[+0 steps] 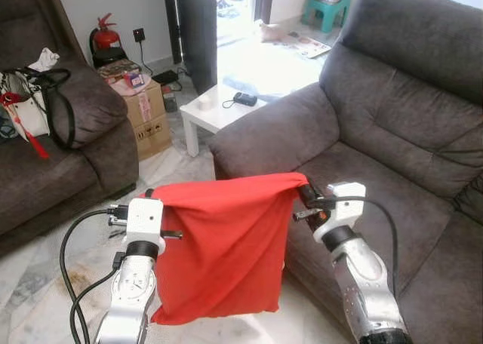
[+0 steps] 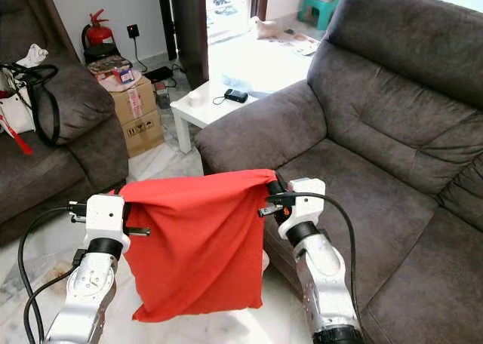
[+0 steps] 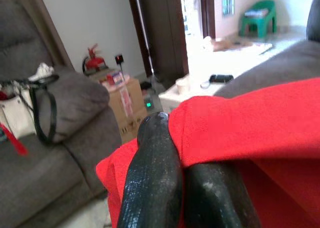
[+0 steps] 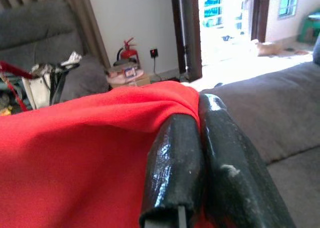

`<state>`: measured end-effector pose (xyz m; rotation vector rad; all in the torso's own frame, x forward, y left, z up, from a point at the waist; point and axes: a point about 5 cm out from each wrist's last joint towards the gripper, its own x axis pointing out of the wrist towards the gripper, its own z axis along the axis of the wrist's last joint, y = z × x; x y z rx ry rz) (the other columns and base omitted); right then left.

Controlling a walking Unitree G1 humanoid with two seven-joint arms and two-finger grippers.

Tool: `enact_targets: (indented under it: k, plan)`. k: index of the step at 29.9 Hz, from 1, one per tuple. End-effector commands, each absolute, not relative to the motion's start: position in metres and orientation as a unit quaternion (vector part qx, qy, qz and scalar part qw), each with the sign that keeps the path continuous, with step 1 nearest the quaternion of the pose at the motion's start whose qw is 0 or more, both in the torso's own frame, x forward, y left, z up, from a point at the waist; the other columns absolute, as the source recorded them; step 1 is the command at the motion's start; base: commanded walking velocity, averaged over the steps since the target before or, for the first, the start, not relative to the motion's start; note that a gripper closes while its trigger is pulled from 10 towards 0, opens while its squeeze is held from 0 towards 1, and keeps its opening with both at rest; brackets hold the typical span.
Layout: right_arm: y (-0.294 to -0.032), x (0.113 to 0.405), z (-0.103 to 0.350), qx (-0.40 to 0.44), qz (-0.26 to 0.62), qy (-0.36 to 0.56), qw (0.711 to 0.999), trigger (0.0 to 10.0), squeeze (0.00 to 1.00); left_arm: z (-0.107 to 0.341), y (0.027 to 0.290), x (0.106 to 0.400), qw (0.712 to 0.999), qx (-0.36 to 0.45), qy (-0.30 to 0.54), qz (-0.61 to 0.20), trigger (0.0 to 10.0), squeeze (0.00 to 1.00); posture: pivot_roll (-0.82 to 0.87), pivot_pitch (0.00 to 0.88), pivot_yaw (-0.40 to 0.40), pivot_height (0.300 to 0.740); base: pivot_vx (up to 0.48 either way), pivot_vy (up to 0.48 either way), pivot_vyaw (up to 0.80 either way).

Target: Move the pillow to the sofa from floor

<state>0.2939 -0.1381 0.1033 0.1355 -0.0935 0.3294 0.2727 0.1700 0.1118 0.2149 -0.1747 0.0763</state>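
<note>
The limp red fabric pillow (image 1: 219,246) hangs off the floor, its top edge stretched level between both arms. The left gripper (image 1: 151,201) and right gripper (image 1: 304,195) each have fingers clenched on a top corner. The dark grey sofa seat (image 1: 392,201) lies to the right and forward, nearest the right arm.
</note>
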Motion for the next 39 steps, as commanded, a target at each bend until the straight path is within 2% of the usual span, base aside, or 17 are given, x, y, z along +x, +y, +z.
enact_targets:
  k: [1, 3, 7, 10, 23, 32, 39]
  plan:
    - [-0.137, 0.294, 0.118, 0.064, 0.154, -0.075, 0.983, 10.0, 0.0, 0.15, 0.174, 0.28, 0.977, 0.115, -0.167, 0.07, 10.0, 0.0, 0.05, 0.0, -0.035, 0.74, 0.0, 0.0, 0.0]
    - [-0.132, 0.29, 0.12, 0.079, 0.151, -0.079, 0.982, 10.0, 0.0, 0.15, 0.173, 0.28, 0.976, 0.118, -0.167, 0.076, 10.0, 0.0, 0.05, 0.0, -0.032, 0.74, 0.0, 0.0, 0.0]
    - [-0.13, 0.284, 0.118, 0.057, 0.13, -0.081, 0.986, 10.0, 0.0, 0.142, 0.168, 0.277, 0.979, 0.102, -0.152, 0.091, 10.0, 0.0, 0.04, 0.0, -0.03, 0.74, 0.0, 0.0, 0.0]
    - [-0.135, 0.285, 0.117, 0.066, 0.118, -0.079, 0.988, 10.0, 0.0, 0.136, 0.158, 0.275, 0.982, 0.097, -0.143, 0.073, 10.0, 0.0, 0.03, 0.0, -0.026, 0.74, 0.0, 0.0, 0.0]
    - [-0.132, 0.291, 0.118, 0.052, 0.125, -0.074, 0.988, 10.0, 0.0, 0.129, 0.156, 0.276, 0.986, 0.087, -0.124, 0.066, 10.0, 0.0, 0.02, 0.0, -0.014, 0.74, 0.0, 0.0, 0.0]
    - [-0.13, 0.301, 0.123, 0.035, 0.135, -0.075, 0.987, 10.0, 0.0, 0.134, 0.153, 0.283, 0.987, 0.091, -0.127, 0.049, 10.0, 0.0, 0.03, 0.0, -0.031, 0.74, 0.0, 0.0, -0.8]
    - [-0.14, 0.305, 0.129, 0.048, 0.114, -0.08, 0.989, 10.0, 0.0, 0.135, 0.159, 0.284, 0.984, 0.111, -0.125, 0.063, 10.0, 0.0, 0.03, 0.0, -0.036, 0.74, 0.0, -0.09, -0.8]
